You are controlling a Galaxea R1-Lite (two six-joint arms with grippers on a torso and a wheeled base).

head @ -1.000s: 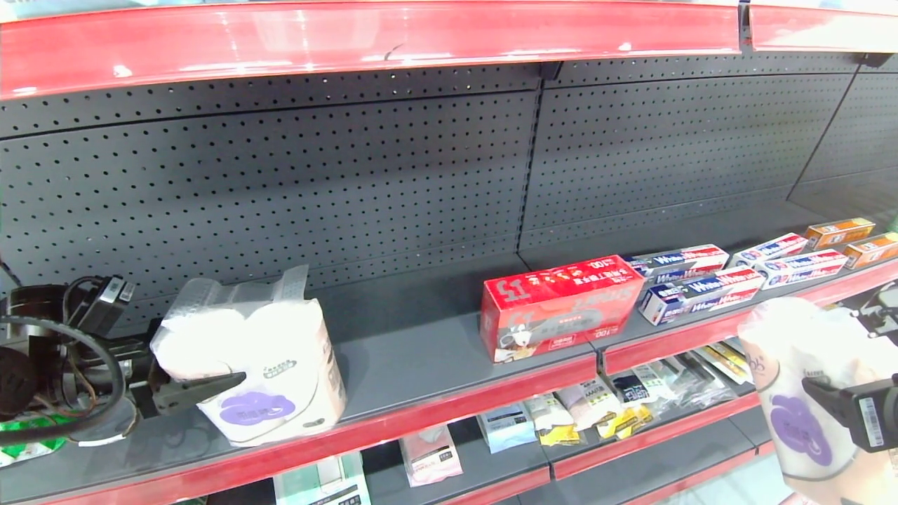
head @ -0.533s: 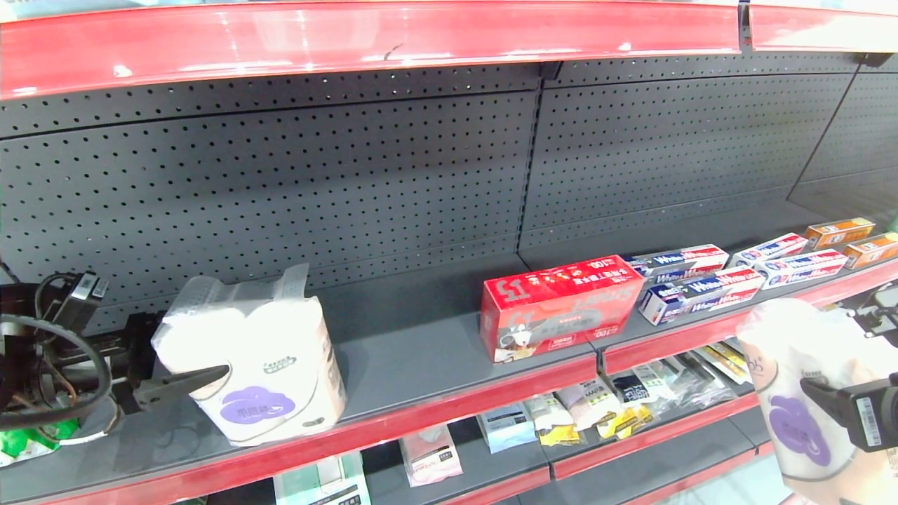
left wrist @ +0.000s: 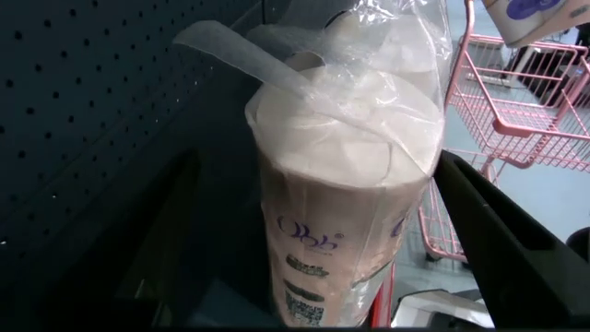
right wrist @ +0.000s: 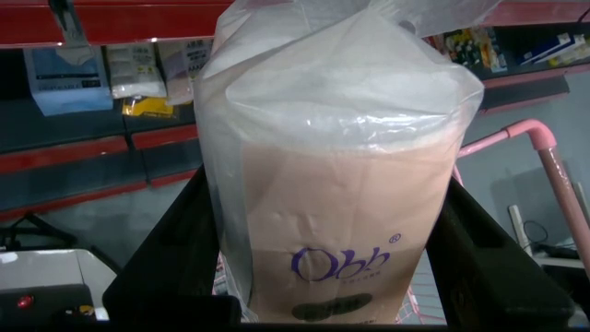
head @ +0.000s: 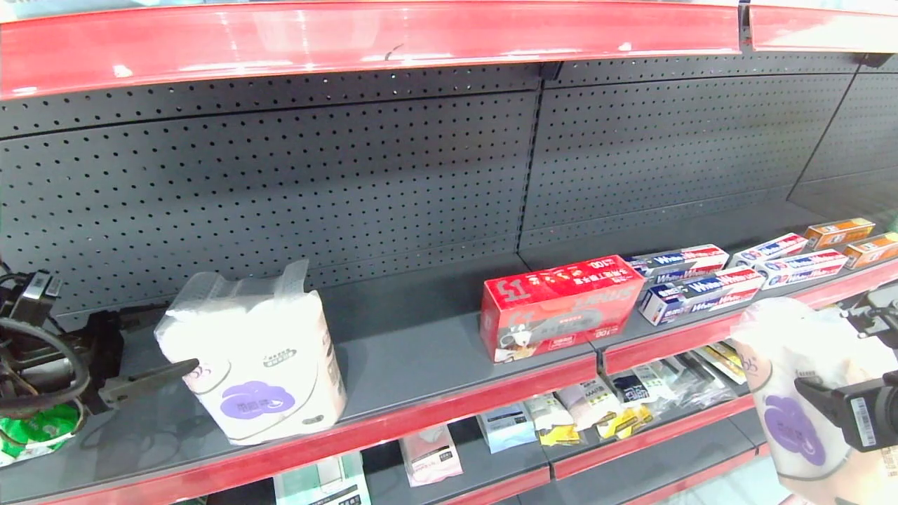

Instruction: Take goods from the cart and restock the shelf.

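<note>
A plastic-wrapped pack of toilet rolls with a purple mark stands upright on the grey shelf board, left of centre. My left gripper is open at the pack's left side, and one finger points at its front corner. In the left wrist view the pack stands between the spread fingers with a gap on each side. At the lower right, in front of the shelf, my right gripper is shut on a second pack. The right wrist view has that pack clamped between both fingers.
A red box and rows of toothpaste boxes occupy the shelf's right half, with bare board between the red box and the standing pack. A green packet lies at the far left. Small goods fill the lower shelf. The pink cart stands behind.
My left arm has drawn back to the left, away from the pack, which stays standing on the shelf. The right gripper with its pack has stayed in place.
</note>
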